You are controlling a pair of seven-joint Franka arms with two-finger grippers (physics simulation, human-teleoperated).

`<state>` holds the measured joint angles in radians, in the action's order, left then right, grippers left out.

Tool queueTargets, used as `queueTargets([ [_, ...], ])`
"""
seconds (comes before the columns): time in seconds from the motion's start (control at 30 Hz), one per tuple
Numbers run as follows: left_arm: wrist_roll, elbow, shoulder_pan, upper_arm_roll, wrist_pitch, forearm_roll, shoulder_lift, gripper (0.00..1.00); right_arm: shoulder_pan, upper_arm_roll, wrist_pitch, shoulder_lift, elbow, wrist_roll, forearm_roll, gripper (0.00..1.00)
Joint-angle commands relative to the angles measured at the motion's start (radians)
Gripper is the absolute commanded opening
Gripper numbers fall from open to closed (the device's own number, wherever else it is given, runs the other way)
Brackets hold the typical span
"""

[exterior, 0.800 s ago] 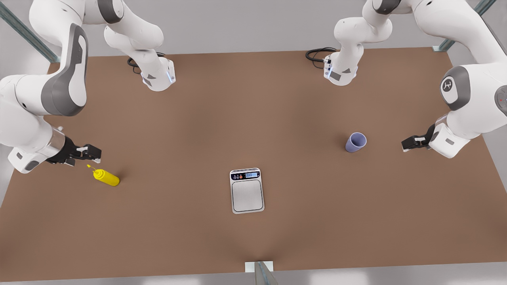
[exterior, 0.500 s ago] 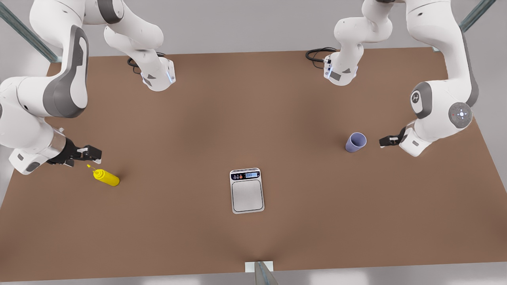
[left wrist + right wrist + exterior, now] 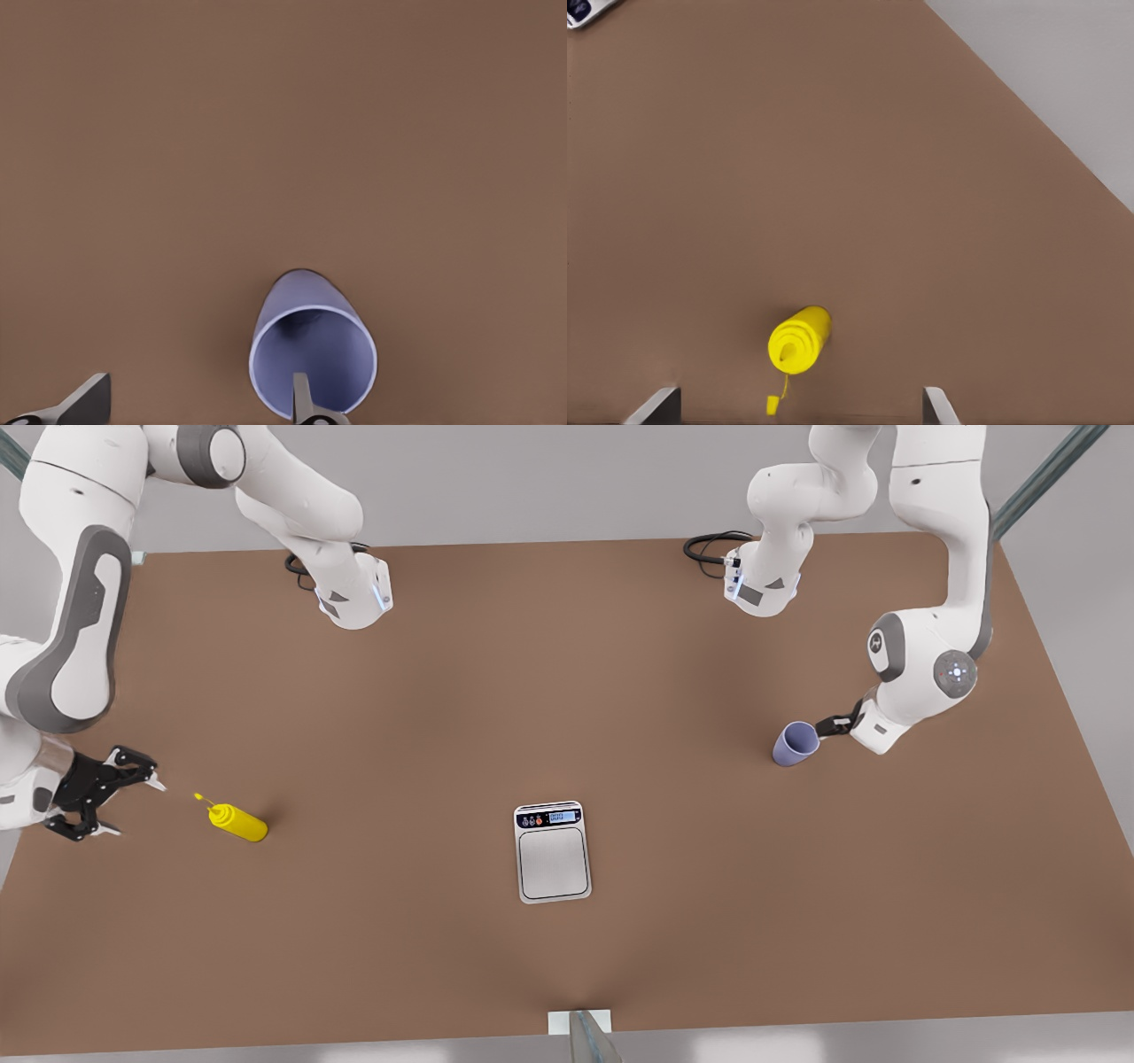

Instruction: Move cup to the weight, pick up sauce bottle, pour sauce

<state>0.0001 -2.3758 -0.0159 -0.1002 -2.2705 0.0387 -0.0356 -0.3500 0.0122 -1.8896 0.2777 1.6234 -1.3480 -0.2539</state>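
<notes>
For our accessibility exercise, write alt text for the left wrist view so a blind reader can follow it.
A lavender-blue cup stands on a bare brown table. The left pincer is open, one finger over the cup's rim and the other out to the side.

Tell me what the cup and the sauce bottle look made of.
Cup: looks like matte plastic, uniform lavender with a thin pale rim; ceramic is possible. Sauce bottle: probably soft plastic, evenly bright yellow, with a ridged shoulder and thin nozzle.
</notes>
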Motion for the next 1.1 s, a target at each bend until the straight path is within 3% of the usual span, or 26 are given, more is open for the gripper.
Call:
queueTargets([
  [0.0,0.0,-0.005,-0.01,0.0,-0.006,0.0,0.0,0.98,-0.012,0.0,0.0,0.0,0.007,-0.016,-0.013,1.0],
  [0.13,-0.002,-0.008,-0.027,0.002,-0.044,0.001,-0.037,0.91,-0.21,0.0,0.014,0.121,0.078,-0.471,-0.323,1.0],
  [0.17,-0.002,-0.011,-0.027,0.002,-0.052,0.001,-0.04,0.85,-0.236,0.0,0.014,0.159,0.082,-0.531,-0.352,1.0],
  [0.23,-0.002,-0.011,-0.027,0.002,-0.058,0.001,-0.053,0.83,-0.274,0.0,0.015,0.244,0.079,-0.652,-0.435,1.0],
  [0.3,-0.002,-0.013,-0.027,0.002,-0.089,0.001,-0.081,0.78,-0.293,0.0,0.014,0.313,0.081,-0.738,-0.493,1.0],
  [0.5,-0.002,-0.029,-0.032,0.004,-0.132,0.001,-0.11,0.76,-0.319,-0.001,0.038,0.437,0.081,-0.904,-0.567,1.0],
  [0.57,-0.002,-0.028,-0.032,0.004,-0.149,0.001,-0.132,0.68,-0.314,-0.006,0.043,0.462,0.081,-0.947,-0.596,1.0],
  [0.63,-0.006,-0.028,-0.032,0.004,-0.147,0.003,-0.138,0.46,-0.311,-0.009,0.072,0.471,0.081,-0.948,-0.601,1.0],
  [0.77,-0.012,-0.026,-0.032,0.008,-0.176,0.004,-0.164,0.24,-0.311,-0.034,0.078,0.508,0.066,-0.984,-0.607,1.0],
  [1.07,-0.025,-0.025,-0.036,0.01,-0.176,0.006,-0.158,0.21,-0.307,-0.061,0.069,0.555,0.02,-0.982,-0.637,1.0],
])
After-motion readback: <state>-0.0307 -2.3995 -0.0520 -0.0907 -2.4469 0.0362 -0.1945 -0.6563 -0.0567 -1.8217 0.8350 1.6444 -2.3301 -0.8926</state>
